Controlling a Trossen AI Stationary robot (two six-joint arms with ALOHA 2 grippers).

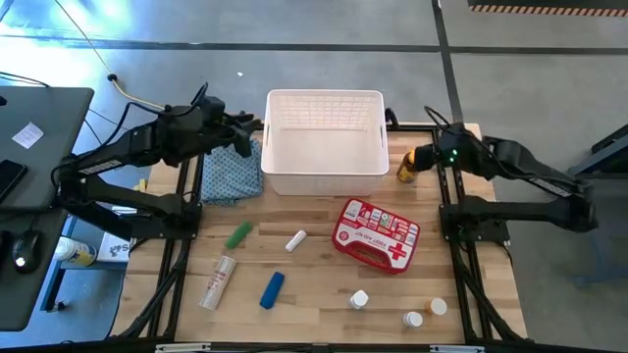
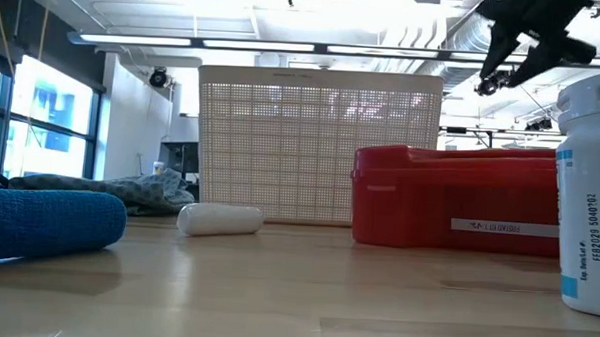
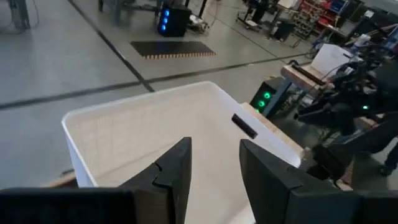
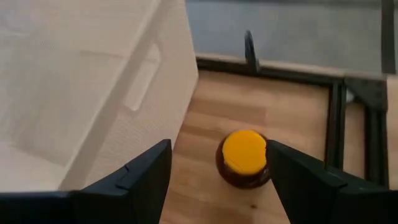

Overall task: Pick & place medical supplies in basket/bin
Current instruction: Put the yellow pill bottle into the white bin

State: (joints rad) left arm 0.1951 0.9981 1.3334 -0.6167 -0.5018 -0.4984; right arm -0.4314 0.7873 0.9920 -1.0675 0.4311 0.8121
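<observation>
The right pincer [image 4: 214, 180] hangs with fingers spread wide directly above the amber yellow-capped bottle [image 4: 244, 158], which stands upright on the surface just beside the white basket [image 1: 325, 147]. The left pincer [image 3: 214, 177] hovers partly open, empty, over the basket's opposite rim.

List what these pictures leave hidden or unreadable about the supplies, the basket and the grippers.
- Basket floor: in the low view its slotted wall screens it; the left wrist view is partly blocked by the left gripper.
- Amber bottle: label unreadable; only the yellow cap shows between the right gripper fingers.
- White pill bottle: cut off by the low view's edge.
- First-aid case: lid print too small in the high view.
</observation>
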